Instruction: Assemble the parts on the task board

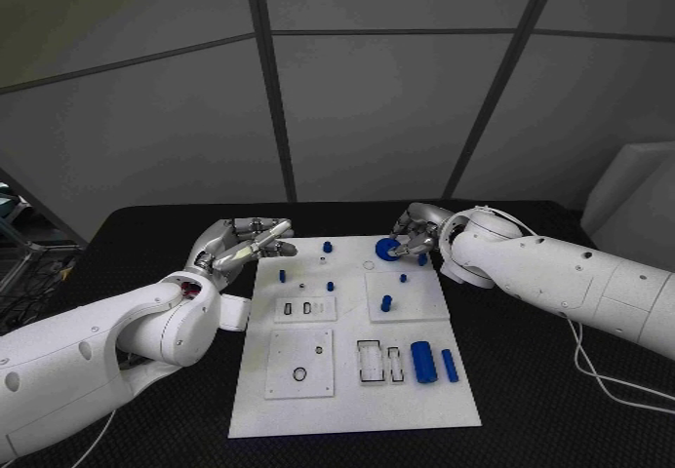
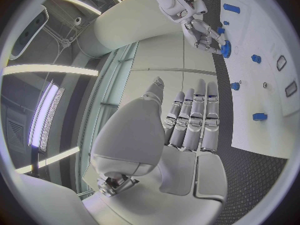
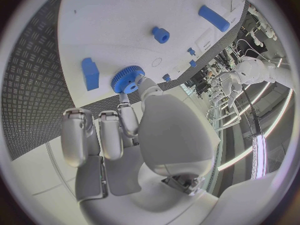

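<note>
White arms, silver hands

Both arms are reaching in over the far end of the table, one from each side. The left hand [image 1: 242, 242] sits at the far left corner area with nothing in it, fingers stretched out fairly straight and side by side, thumb off to the side – you can see that well in the left wrist view [image 2: 187, 120]. The right hand [image 1: 411, 237] is up at the far right, wrist bent down, fingers curled in. In the right wrist view [image 3: 125, 130] its fingertips [image 3: 142, 82] are pinching something small and round between thumb and a finger, with the other fingers tucked alongside. The two hands are well apart.
</note>
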Controlling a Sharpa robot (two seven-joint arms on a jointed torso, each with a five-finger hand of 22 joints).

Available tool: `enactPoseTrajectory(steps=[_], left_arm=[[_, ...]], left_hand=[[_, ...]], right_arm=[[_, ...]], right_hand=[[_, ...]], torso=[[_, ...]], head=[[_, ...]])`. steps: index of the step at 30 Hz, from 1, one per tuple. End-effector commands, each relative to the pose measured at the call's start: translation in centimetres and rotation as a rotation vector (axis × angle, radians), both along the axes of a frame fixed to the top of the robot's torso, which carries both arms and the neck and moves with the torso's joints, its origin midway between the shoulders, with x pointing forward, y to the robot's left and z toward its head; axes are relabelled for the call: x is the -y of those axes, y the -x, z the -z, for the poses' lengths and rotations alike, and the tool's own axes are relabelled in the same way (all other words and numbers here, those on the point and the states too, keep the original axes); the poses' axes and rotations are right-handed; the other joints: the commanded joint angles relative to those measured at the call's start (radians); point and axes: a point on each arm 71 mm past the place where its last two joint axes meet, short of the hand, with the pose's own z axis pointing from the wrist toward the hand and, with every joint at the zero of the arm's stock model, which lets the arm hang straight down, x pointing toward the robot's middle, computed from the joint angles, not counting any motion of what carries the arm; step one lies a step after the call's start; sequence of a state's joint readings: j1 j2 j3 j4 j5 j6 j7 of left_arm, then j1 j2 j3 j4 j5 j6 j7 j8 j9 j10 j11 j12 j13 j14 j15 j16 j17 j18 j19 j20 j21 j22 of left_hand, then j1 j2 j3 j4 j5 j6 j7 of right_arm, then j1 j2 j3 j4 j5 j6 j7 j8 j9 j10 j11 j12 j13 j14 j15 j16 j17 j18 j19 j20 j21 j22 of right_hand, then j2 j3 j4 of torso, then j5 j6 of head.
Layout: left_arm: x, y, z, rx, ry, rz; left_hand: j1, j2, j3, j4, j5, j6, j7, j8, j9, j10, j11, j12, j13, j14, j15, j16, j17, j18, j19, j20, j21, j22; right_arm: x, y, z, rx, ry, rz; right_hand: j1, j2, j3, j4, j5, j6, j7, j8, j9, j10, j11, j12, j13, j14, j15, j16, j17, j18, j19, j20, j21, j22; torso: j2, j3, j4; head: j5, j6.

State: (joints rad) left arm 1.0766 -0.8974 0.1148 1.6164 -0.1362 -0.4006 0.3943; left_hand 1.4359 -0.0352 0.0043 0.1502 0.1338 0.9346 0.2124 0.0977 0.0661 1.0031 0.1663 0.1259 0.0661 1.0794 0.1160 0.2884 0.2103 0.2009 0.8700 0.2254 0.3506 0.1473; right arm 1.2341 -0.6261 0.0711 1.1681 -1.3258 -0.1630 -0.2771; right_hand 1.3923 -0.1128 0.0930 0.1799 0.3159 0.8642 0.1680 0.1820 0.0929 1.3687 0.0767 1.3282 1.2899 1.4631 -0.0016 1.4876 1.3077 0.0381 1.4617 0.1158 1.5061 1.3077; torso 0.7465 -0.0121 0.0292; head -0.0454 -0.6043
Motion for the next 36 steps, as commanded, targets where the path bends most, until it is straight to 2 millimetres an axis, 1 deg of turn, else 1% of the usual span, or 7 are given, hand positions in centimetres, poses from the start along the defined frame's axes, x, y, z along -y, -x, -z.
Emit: enactPoseTrajectory(steps=[1,13,16,18,20,30,36], left_arm=[[0.1,0.0,-0.1,0.007,0.001,0.014],[0.1,-0.1,-0.1,0.006,0.001,0.014],[0.2,-0.1,-0.1,0.005,0.001,0.014],[0.2,-0.1,-0.1,0.004,0.001,0.015],[0.2,-0.1,-0.1,0.004,0.001,0.015],[0.2,-0.1,-0.1,0.002,0.000,0.016],[0.2,-0.1,0.0,0.001,0.000,0.015]], left_hand=[[-0.003,0.006,-0.006,-0.002,-0.006,0.006,0.001,-0.002,0.001,0.002,0.000,0.000,0.000,-0.005,0.000,-0.003,0.002,-0.018,-0.003,0.008,-0.004,-0.001],[-0.003,0.006,-0.006,-0.002,-0.006,0.006,0.001,-0.002,0.001,0.002,0.000,0.000,0.000,-0.005,0.000,-0.003,0.002,-0.018,-0.003,0.008,-0.004,-0.001],[-0.003,0.007,-0.006,-0.002,-0.006,0.006,0.002,-0.003,0.001,0.001,0.000,-0.001,0.000,-0.006,0.001,-0.004,0.002,-0.018,-0.003,0.008,-0.004,-0.001],[-0.003,0.007,-0.006,-0.002,-0.006,0.006,0.002,-0.003,0.001,0.001,0.000,-0.001,0.000,-0.006,0.001,-0.004,0.002,-0.018,-0.003,0.008,-0.004,-0.001],[-0.003,0.007,-0.006,-0.002,-0.006,0.006,0.002,-0.003,0.001,0.001,0.000,-0.001,0.000,-0.006,0.001,-0.004,0.002,-0.018,-0.003,0.008,-0.004,-0.001],[-0.003,0.007,-0.007,-0.002,-0.006,0.005,0.002,-0.003,0.000,0.000,0.000,-0.001,0.000,-0.006,0.001,-0.004,0.002,-0.018,-0.003,0.008,-0.004,-0.001],[-0.004,0.009,-0.006,-0.002,-0.005,0.005,0.002,-0.004,0.000,-0.001,0.001,-0.002,-0.001,-0.006,0.001,-0.004,0.002,-0.018,-0.003,0.008,-0.004,-0.001]], right_arm=[[-0.1,0.0,0.2,-0.022,0.016,-0.001],[-0.9,0.0,0.0,0.024,0.081,-0.030],[-1.3,0.1,-0.3,0.079,0.140,-0.052],[-1.5,0.2,-0.5,0.106,0.168,-0.063],[-1.7,0.3,-0.6,0.124,0.186,-0.071],[-2.5,0.7,-1.2,0.209,0.235,-0.093],[-3.3,1.5,-1.9,0.260,0.209,-0.119]], right_hand=[[0.007,0.002,0.003,-0.003,0.001,0.003,-0.002,0.007,0.001,0.006,0.002,0.005,0.002,0.074,0.006,0.007,0.096,-0.008,0.014,0.000,0.005,0.133],[0.009,0.002,0.002,-0.006,-0.007,0.007,-0.003,0.013,0.002,0.012,0.001,0.013,0.012,0.074,0.006,0.009,0.100,-0.009,0.016,0.000,0.007,0.137],[0.019,0.013,0.010,-0.013,-0.013,0.036,-0.008,0.031,0.008,0.040,-0.004,0.046,0.048,0.077,0.003,0.015,0.111,-0.014,0.032,-0.002,0.018,0.160],[0.026,0.020,0.019,-0.018,-0.031,0.053,-0.012,0.039,0.010,0.050,-0.007,0.057,0.061,0.077,0.000,0.017,0.115,-0.016,0.041,-0.004,0.023,0.171],[0.031,0.024,0.026,-0.022,-0.036,0.066,-0.015,0.044,0.012,0.058,-0.010,0.066,0.071,0.078,-0.002,0.018,0.118,-0.018,0.045,-0.006,0.026,0.177],[0.043,0.039,0.067,-0.033,-0.025,0.111,-0.030,0.049,0.014,0.078,-0.024,0.085,0.095,0.079,-0.013,0.021,0.124,-0.023,0.061,-0.016,0.036,0.200],[0.041,0.038,0.083,-0.034,-0.010,0.120,-0.033,0.046,0.013,0.081,-0.026,0.087,0.099,0.079,-0.017,0.022,0.126,-0.024,0.066,-0.019,0.039,0.206]], torso=[[0.000,0.0005,-0.0001],[0.000,0.0005,-0.0009],[0.000,0.0004,-0.0002],[0.000,0.0005,-0.0007],[0.000,0.0005,-0.0013],[0.000,0.0006,0.0003],[0.000,0.0017,-0.0009]], head=[[-0.001,-0.002],[0.000,-0.004],[-0.002,-0.005],[-0.002,-0.005],[-0.002,-0.004],[-0.003,-0.004],[0.000,-0.002]])
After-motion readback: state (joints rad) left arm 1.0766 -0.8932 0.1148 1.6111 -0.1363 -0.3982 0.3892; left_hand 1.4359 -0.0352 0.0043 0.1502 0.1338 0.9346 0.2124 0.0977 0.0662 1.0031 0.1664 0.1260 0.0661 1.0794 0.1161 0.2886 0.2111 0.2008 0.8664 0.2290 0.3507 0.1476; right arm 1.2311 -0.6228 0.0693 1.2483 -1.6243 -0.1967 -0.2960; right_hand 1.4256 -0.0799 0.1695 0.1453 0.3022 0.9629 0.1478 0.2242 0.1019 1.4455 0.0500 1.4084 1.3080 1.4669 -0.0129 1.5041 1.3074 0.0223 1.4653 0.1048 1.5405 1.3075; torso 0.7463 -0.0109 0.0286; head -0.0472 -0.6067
